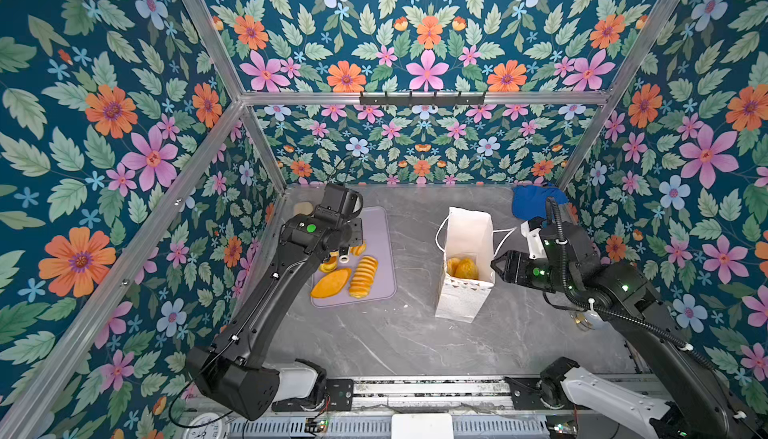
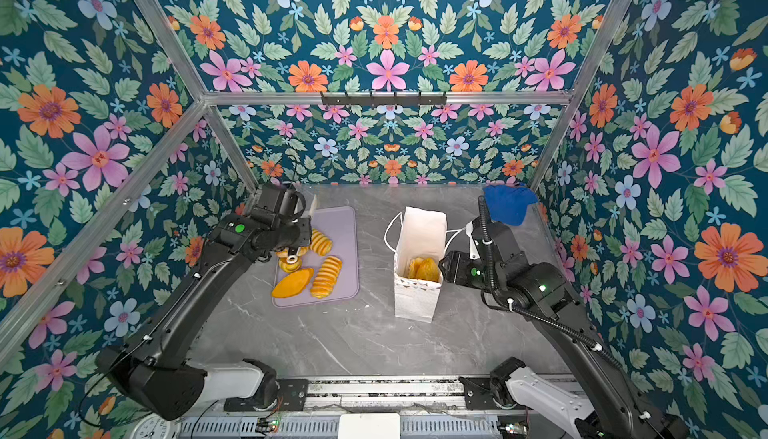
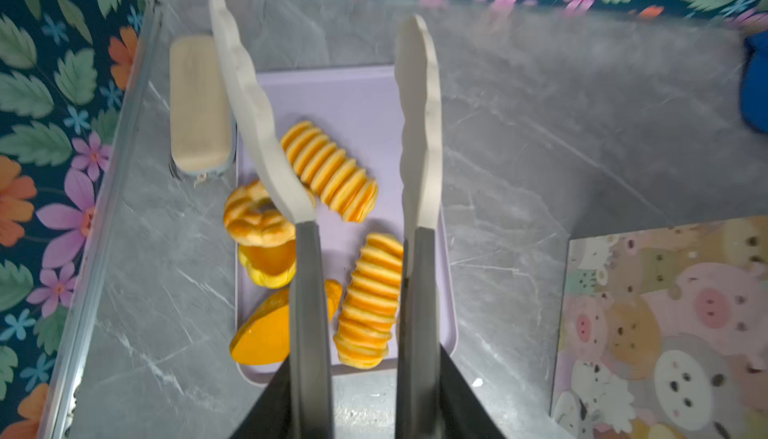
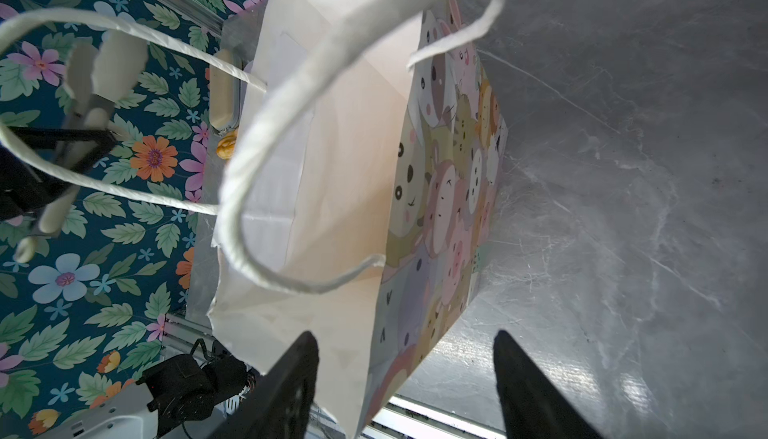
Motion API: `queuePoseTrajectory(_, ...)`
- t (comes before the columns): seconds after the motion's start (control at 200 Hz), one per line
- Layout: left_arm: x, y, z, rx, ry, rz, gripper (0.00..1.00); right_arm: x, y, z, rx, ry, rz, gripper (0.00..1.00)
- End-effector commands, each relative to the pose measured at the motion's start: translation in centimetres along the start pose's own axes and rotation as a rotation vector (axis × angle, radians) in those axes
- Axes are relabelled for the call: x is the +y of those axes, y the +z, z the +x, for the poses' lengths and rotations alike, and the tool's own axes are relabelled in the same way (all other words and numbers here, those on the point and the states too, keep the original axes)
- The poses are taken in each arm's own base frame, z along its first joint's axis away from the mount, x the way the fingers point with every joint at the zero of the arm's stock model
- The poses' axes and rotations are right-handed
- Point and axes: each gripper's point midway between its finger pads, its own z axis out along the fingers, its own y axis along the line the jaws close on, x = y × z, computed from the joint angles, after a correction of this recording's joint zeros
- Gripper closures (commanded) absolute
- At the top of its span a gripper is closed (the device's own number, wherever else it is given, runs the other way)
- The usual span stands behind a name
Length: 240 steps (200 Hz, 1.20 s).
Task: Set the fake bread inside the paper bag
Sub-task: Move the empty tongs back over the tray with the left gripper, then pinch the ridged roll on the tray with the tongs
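At the far left of the grey marble desk [image 1: 395, 333], a pale beige bar [image 3: 199, 104] lies just beside the far corner of a lilac tray [image 3: 357, 96]. The toy bread not yet bagged lies on this tray. A ring doughnut [image 3: 249, 218] sits at the left edge, touching a small tart [image 3: 270, 268]. A smooth orange bun [image 3: 262, 333] lies at the near left corner. One ridged loaf [image 3: 332, 171] lies toward the middle, and a second ridged loaf [image 3: 370, 299] lies just right of the bun.

The left tool [image 3: 365, 358] hangs over the tray, its black fingers pressed against the outsides of a pair of tongs [image 3: 419, 125]. The tongs' pale scalloped tips stand apart with nothing between them. In the left wrist view one arm of the tongs crosses in front of the doughnut. I cannot tell whether the tips touch anything.

Right of the tray and well apart from it, the paper bag [image 1: 469, 229] stands upright on the desk with its mouth open. It is white inside, with small triangles on its near face in both top views and cartoon animals on the side wall seen from the wrist cameras. Its white cord handles [image 4: 230, 195] droop outward on either side. Two golden pieces of bagged bread [image 1: 461, 268] lie at its bottom.

The right tool [image 4: 403, 333] sits at the bag's right rim with its two black fingers spread wide. The edge of the bag's side wall lies between them, close to one finger and clear of the other, so nothing is pinched.

In the far right corner a blue cloth cap [image 1: 536, 202] lies on the desk behind the right arm.
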Motion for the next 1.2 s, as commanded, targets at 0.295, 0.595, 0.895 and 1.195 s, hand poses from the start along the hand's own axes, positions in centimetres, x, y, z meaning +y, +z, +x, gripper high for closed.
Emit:
queuePoseTrajectory(0.295,-0.6,7.5,4.4,0.255,-0.078,0.108,0.57,-0.1,0.3,0.1,0.003,-0.021,0.002,0.33)
queuePoseTrajectory(0.595,-1.1,8.0,7.2,0.366,-0.040,0.142,0.56,-0.2,0.4,0.1,0.001,-0.029,0.007,0.33)
queuePoseTrajectory(0.895,-1.5,5.9,11.0,0.445,0.077,0.160,0.49,0.5,0.9,-0.2,0.006,-0.024,-0.020,0.33)
queuePoseTrajectory(1.195,-1.1,7.0,13.3,0.524,0.117,0.146,0.45,0.8,0.6,-0.4,0.001,-0.024,-0.029,0.33)
